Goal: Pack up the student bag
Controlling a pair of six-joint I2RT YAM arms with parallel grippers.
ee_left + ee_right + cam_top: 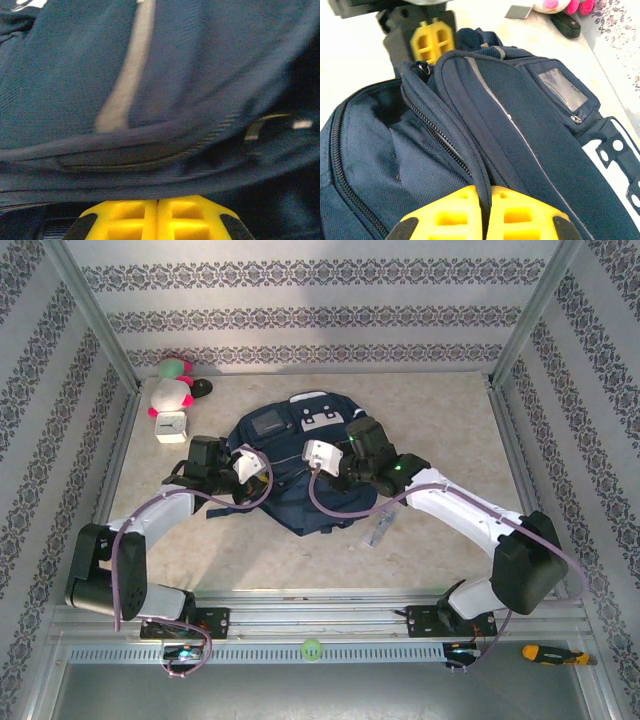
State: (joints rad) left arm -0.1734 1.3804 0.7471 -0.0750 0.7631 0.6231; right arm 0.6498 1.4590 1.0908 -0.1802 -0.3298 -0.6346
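The student bag (285, 502) lies flat in the middle of the bench (450, 410), front pocket up, with its light grey buckle patches toward the top of the overhead frame. Both arms reach in over it from the lower corners.

In the overhead view the left hand (262, 468) sits at the bag's left side. From its own camera, the left hand (158, 217) has its yellow fingers pressed together at the bottom edge, right under a fold of navy cloth crossed by the pale stripe (125, 90). I cannot tell whether any cloth is caught between them.

The right hand (312, 455) sits at centre, over the bag. From its wrist camera, the right hand (484, 212) is closed on the piped rim of the pocket, which runs down between the two yellow fingers. A zip (435, 130) lies parted just to the left (the dark lining shows beside it), and the other hand is at the upper left of that frame.

A pink and white plush toy (175, 380) and a small white box (171, 426) stand at the bench's upper left, well apart from the bag
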